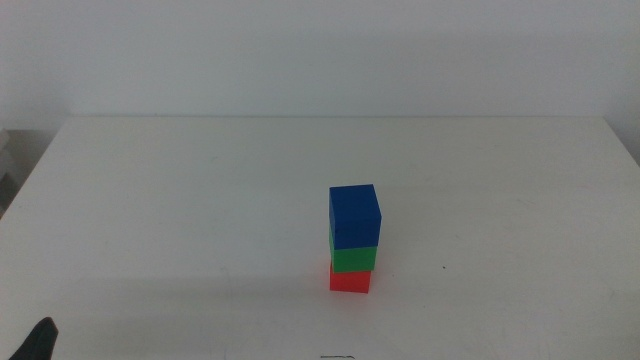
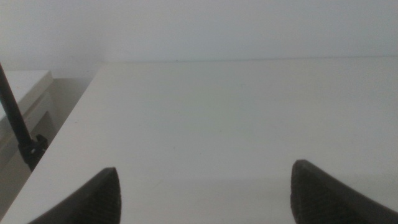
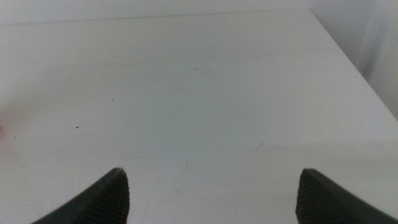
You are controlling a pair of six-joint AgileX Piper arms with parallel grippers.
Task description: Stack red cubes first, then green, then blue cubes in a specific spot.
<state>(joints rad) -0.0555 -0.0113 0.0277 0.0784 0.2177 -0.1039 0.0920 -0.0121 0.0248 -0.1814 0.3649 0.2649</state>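
In the middle view a three-cube tower stands upright on the white table, a little right of centre toward the front. The red cube rests on the tabletop, the green cube sits on it, and the blue cube is on top. No gripper touches the stack. My left gripper is open over bare table, and only a dark tip of it shows at the bottom left corner. My right gripper is open as well, over bare table, and is out of the middle view.
The white table ends at a far edge against a pale wall. Beyond its left edge, the left wrist view shows a dark stand pole and pale furniture.
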